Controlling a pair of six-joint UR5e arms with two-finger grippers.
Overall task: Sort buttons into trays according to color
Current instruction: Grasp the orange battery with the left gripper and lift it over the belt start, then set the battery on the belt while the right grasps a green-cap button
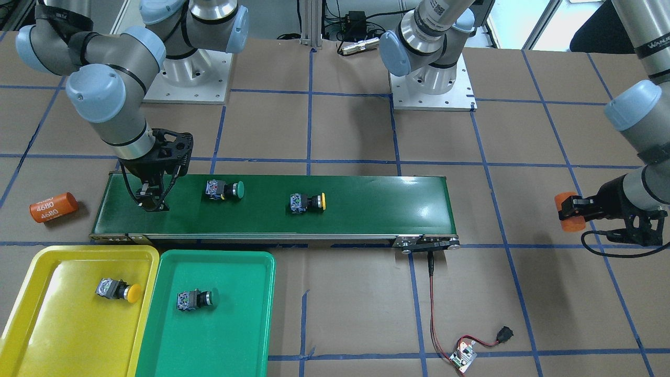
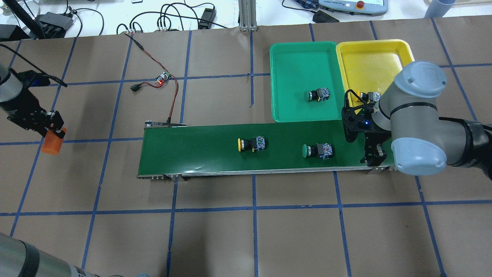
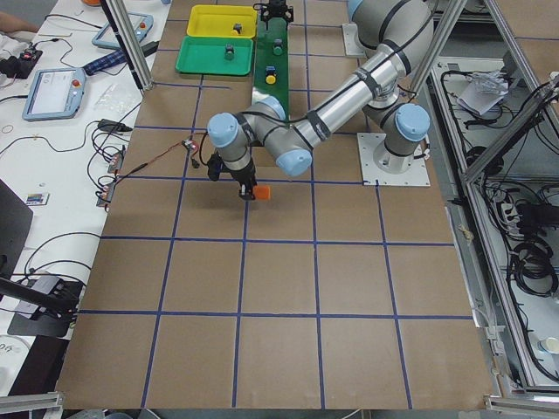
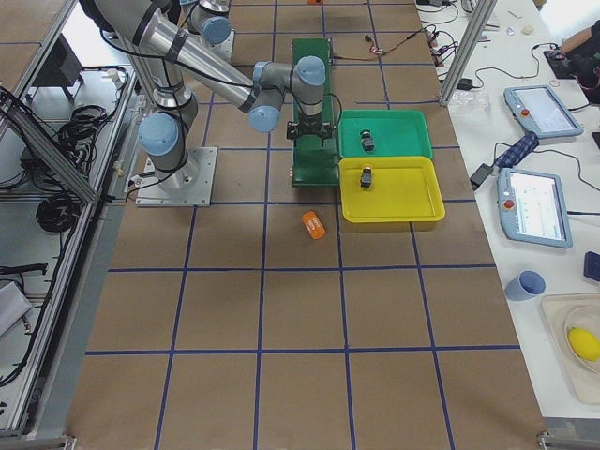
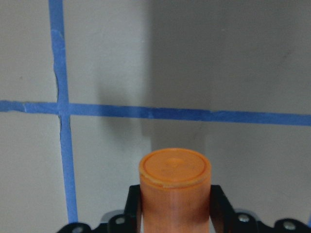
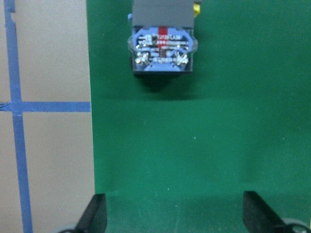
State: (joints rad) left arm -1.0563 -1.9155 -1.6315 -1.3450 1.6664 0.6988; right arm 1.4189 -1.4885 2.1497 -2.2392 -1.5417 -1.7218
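While left claw [image 1: 574, 209] grips orange cylinder [image 5: 175, 180], loose cylinder [image 1: 53, 207] reads "4680".

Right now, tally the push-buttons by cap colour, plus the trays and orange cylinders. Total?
Yellow-capped black push-buttons: 2
Green-capped black push-buttons: 2
Rectangular plastic trays: 2, one yellow, one green
Orange cylinders: 2
Total: 8

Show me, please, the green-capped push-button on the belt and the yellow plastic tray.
Green-capped push-button [image 1: 225, 189]: exterior front-facing view, on its black body.
Yellow plastic tray [image 1: 73, 330]: exterior front-facing view, on its bare floor.
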